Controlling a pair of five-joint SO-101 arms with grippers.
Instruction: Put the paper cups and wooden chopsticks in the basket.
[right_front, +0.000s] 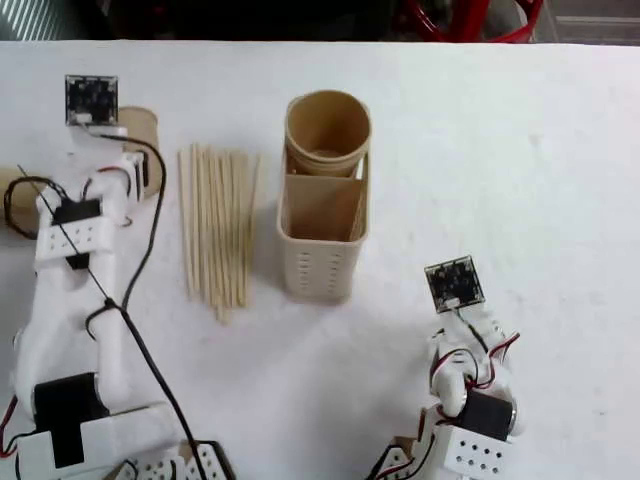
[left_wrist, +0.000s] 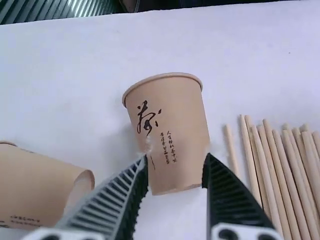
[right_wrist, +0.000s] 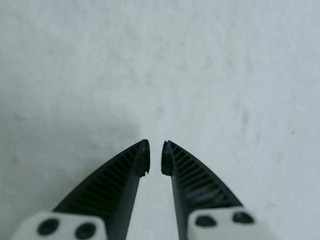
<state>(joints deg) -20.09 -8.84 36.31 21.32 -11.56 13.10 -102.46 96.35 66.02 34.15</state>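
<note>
A tan paper cup (left_wrist: 167, 130) lies on its side on the white table, mouth pointing away, and my left gripper (left_wrist: 175, 165) is shut on its base, one finger on each side. In the high view this cup (right_front: 148, 125) peeks out beside the left arm at the far left. A second paper cup (left_wrist: 35, 185) lies on its side close by, at the table's left edge (right_front: 8, 200). Several wooden chopsticks (right_front: 215, 230) lie in a loose row between the left arm and the basket (right_front: 318, 265). My right gripper (right_wrist: 154, 157) is shut and holds nothing over bare table.
The basket's far compartment holds stacked paper cups (right_front: 328, 125); its near compartment looks empty. The right arm (right_front: 465, 380) is folded back at the near right. The chopsticks (left_wrist: 280, 165) lie just beside the gripped cup. White table stretches right of the basket.
</note>
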